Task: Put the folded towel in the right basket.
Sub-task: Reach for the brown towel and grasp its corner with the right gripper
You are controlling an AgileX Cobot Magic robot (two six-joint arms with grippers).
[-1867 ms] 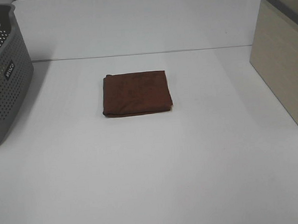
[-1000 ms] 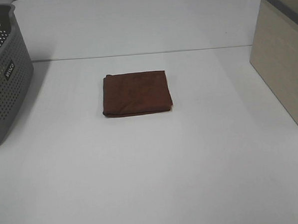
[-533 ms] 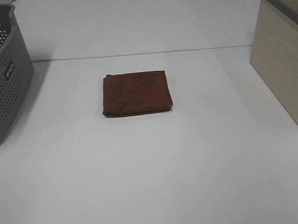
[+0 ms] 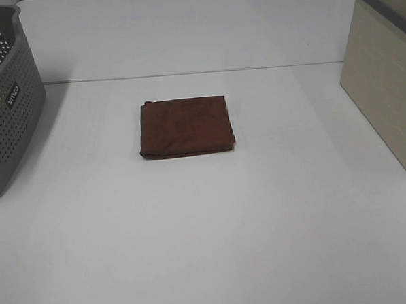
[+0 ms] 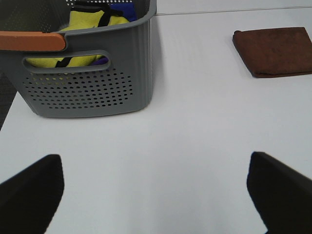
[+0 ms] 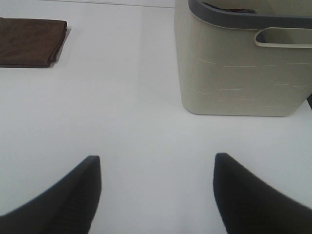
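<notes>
Folded brown cloth towel (image 4: 186,126) lying flat, nothing gripping it.
The towel is sitting on the white table (image 4: 208,247), well apart from the beige plastic right basket (image 4: 383,88); the left gripper (image 5: 156,195) and right gripper (image 6: 156,192) are holding their jaws spread wide, both empty.

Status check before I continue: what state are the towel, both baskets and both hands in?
towel: folded flat on the table, untouched.
left basket: upright, holding a yellow item.
right basket: upright, contents hidden.
left hand: open, empty.
right hand: open, empty.
</notes>
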